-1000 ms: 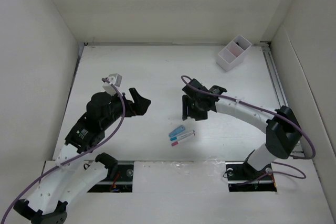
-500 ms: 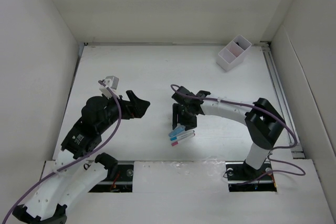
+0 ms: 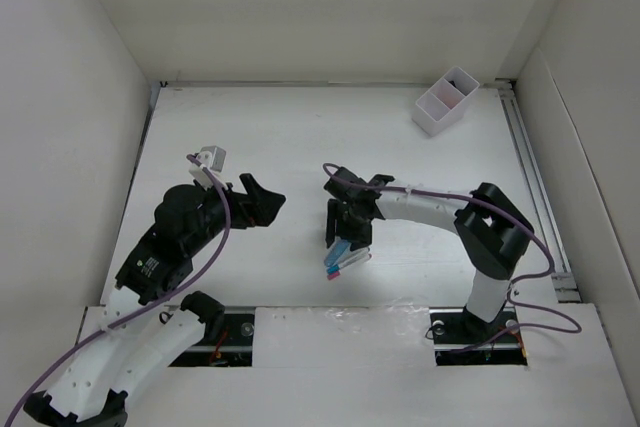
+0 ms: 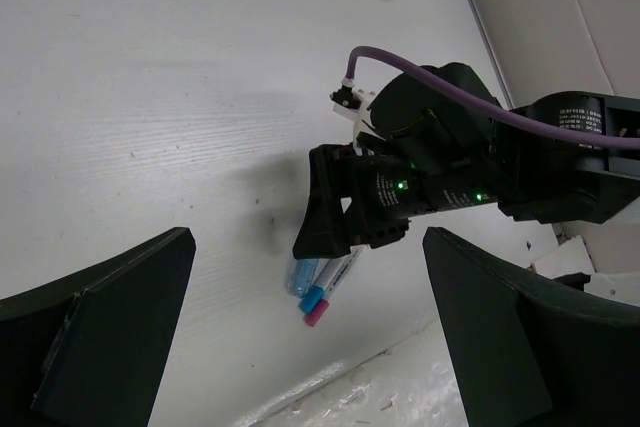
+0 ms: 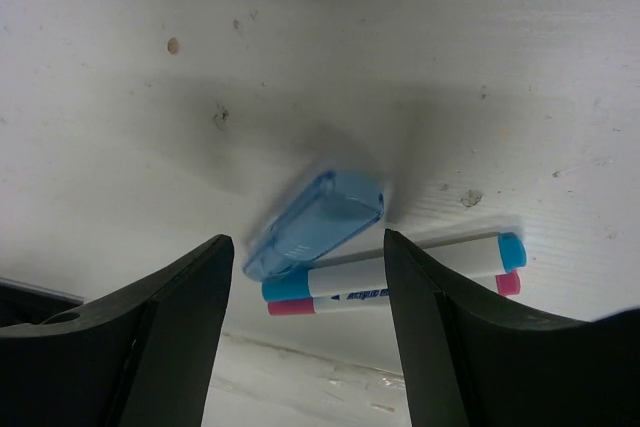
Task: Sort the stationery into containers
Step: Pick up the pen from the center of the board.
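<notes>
Jaws on my right arm [image 3: 440, 209] stand apart astride blue piece [image 5: 315, 222], to pinch it clear of two white pens [image 5: 400, 272] touching its 5 o'clock side.

My right pincer [image 3: 340, 239], earlier well beyond the blue piece [image 5: 313, 224], now hangs right above it.

One stubby blue piece [image 5: 315, 224], two white pens [image 5: 400, 269] and one three-compartment white box [image 3: 446, 100].
</notes>
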{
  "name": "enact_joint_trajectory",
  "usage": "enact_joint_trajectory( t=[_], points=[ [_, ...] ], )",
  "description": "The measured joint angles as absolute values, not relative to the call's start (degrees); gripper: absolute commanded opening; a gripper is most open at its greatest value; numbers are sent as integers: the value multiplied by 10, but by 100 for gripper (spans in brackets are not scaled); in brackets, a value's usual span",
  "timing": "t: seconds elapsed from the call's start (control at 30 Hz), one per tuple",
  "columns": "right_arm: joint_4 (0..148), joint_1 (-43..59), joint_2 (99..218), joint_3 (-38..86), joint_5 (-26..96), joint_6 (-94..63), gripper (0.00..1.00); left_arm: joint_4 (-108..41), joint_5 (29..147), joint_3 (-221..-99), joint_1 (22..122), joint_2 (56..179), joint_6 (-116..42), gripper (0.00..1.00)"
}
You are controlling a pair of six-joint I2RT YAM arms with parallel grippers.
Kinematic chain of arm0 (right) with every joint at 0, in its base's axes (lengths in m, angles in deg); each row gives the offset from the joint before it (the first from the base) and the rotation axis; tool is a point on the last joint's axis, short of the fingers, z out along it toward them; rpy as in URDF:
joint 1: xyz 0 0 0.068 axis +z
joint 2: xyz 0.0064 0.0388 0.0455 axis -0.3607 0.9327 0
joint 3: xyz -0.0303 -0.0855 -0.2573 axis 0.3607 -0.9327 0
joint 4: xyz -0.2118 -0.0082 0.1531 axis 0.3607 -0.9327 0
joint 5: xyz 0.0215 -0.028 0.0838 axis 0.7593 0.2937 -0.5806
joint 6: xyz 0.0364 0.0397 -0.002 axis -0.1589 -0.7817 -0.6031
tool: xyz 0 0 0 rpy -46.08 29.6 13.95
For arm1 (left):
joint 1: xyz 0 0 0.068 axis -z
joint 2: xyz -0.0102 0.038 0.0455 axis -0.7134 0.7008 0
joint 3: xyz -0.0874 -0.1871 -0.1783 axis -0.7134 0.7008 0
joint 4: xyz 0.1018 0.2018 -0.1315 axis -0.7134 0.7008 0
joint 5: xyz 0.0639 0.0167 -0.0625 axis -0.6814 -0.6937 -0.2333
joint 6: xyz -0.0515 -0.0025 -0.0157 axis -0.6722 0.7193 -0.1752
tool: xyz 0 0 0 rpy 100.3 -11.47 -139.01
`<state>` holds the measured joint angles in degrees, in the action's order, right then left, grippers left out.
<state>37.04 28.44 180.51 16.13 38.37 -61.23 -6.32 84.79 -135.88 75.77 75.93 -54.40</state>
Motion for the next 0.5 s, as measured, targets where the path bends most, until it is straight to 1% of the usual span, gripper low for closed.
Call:
enact_joint_trajectory(
  t=[0.17, 0.3, 0.33, 0.4, 0.5],
  points=[
    [366, 284, 1805, 163, 402, -618, 68, -60, 848, -1359, 758, 756, -544, 100],
    [364, 284, 1805, 163, 407, -620, 60, -58, 848, -1359, 758, 756, -544, 100],
    [364, 284, 1805, 163, 407, -622, 60, -57, 848, -1359, 758, 756, -544, 100],
    [365, 284, 1805, 163, 407, -623, 57, -57, 848, -1359, 758, 756, -544, 100],
    [365, 284, 1809, 166, 407, -623, 57, -57, 848, -1359, 758, 756, -544, 100]
  ],
)
